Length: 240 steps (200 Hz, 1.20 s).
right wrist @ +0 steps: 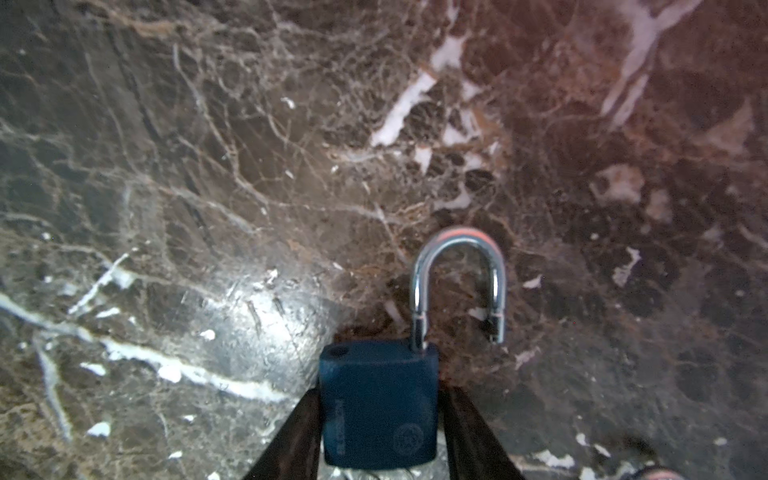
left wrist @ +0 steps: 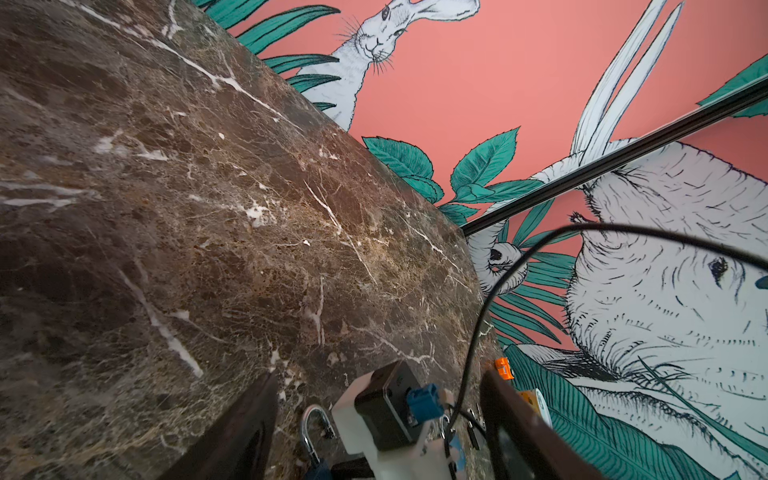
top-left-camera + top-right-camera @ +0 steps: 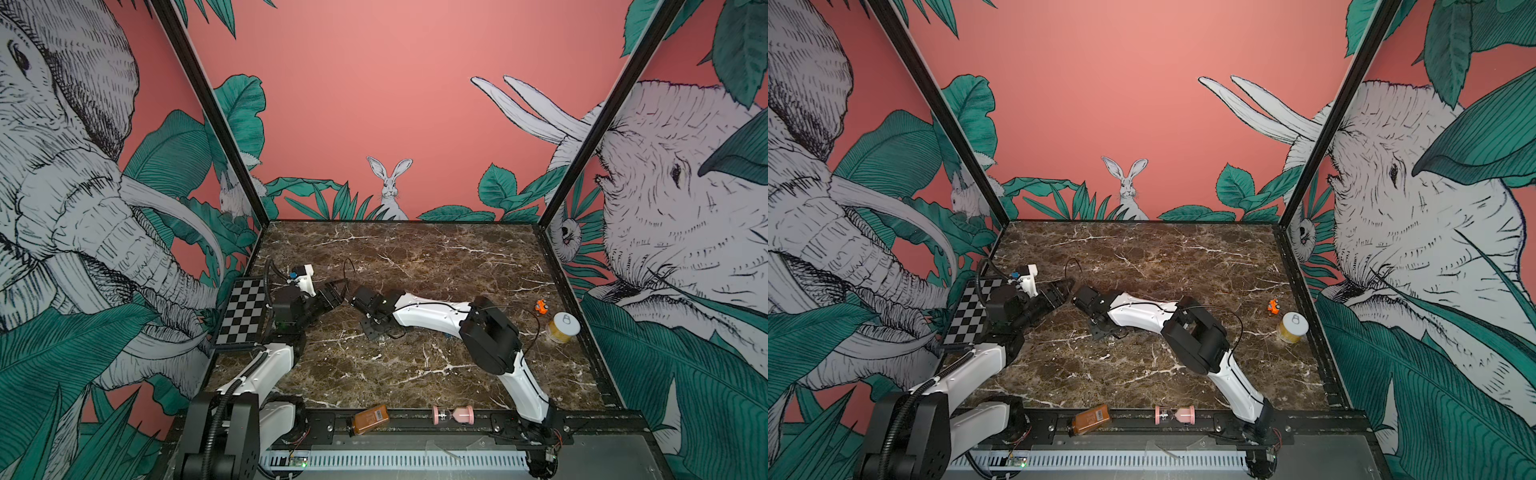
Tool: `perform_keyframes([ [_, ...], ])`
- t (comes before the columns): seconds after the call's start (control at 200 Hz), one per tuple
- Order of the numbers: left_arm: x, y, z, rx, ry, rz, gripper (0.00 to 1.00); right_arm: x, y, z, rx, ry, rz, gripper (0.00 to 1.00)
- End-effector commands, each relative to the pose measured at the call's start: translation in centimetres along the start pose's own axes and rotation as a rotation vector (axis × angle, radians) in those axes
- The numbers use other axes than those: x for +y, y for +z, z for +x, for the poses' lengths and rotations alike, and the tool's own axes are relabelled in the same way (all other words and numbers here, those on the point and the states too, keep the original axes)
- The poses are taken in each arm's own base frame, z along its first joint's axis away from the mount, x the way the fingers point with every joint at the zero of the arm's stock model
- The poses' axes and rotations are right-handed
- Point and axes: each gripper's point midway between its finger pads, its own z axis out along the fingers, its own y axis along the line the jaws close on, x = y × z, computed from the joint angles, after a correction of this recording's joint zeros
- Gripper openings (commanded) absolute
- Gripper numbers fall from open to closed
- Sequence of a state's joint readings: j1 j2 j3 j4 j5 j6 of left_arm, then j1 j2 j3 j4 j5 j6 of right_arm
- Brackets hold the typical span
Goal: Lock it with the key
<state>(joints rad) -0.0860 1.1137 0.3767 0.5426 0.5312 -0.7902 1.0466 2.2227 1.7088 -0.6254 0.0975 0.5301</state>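
R claw point(image 1: 380, 392) clamps padlock point(image 1: 378, 415) by its body, shackle point(image 1: 457, 249) open, left of mid table point(image 3: 415, 257); L claw point(image 3: 338, 291) gapes just beside, R wrist cam point(image 2: 386, 407) in its way; checkerboard point(image 3: 243, 311) left, jar point(image 3: 563, 327) + orange toy point(image 3: 540, 306) right, bottle point(image 3: 371, 419) + hourglass point(image 3: 453, 414) near edge.
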Motion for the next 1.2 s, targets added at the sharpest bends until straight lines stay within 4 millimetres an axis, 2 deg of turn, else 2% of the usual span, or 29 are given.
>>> perform_keyframes([
  [0.0, -0.2, 0.0, -0.2, 0.007, 0.008, 0.01, 0.77, -0.2, 1.8, 1.3, 0.043, -0.014, 0.029, 0.48],
  [0.21, 0.1, 0.2, -0.1, 0.009, 0.01, 0.002, 0.77, -0.1, 2.1, 1.5, 0.048, -0.019, 0.022, 0.46],
  [0.275, 0.1, 0.2, -0.1, 0.01, 0.009, 0.001, 0.77, 0.0, 2.4, 1.7, 0.056, -0.02, 0.014, 0.41],
  [0.395, 0.0, 0.2, 0.1, 0.021, 0.013, 0.009, 0.77, 0.3, 2.5, 2.1, 0.068, -0.015, -0.022, 0.24],
  [0.525, 0.3, 0.6, 0.5, 0.058, 0.002, -0.001, 0.77, 0.2, 2.0, 2.1, 0.034, -0.023, -0.062, 0.24],
  [0.635, 0.5, 0.8, 0.8, 0.084, -0.003, -0.012, 0.76, -0.6, 0.6, 1.3, -0.06, -0.037, -0.098, 0.25],
  [0.76, 0.3, 1.3, 1.7, 0.143, 0.006, -0.025, 0.74, -1.4, -2.7, -0.4, -0.202, -0.072, -0.18, 0.23],
  [0.78, 0.3, 1.4, 1.8, 0.152, 0.011, -0.028, 0.74, -1.7, -2.6, 0.2, -0.203, -0.079, -0.193, 0.23],
  [0.905, 0.2, 2.3, 3.0, 0.203, 0.014, -0.042, 0.73, -2.5, -5.3, -0.4, -0.292, -0.122, -0.244, 0.22],
  [1.195, -3.2, 7.2, 7.6, 0.399, -0.004, 0.086, 0.73, -3.3, -9.8, -0.4, -0.403, -0.239, -0.239, 0.22],
])
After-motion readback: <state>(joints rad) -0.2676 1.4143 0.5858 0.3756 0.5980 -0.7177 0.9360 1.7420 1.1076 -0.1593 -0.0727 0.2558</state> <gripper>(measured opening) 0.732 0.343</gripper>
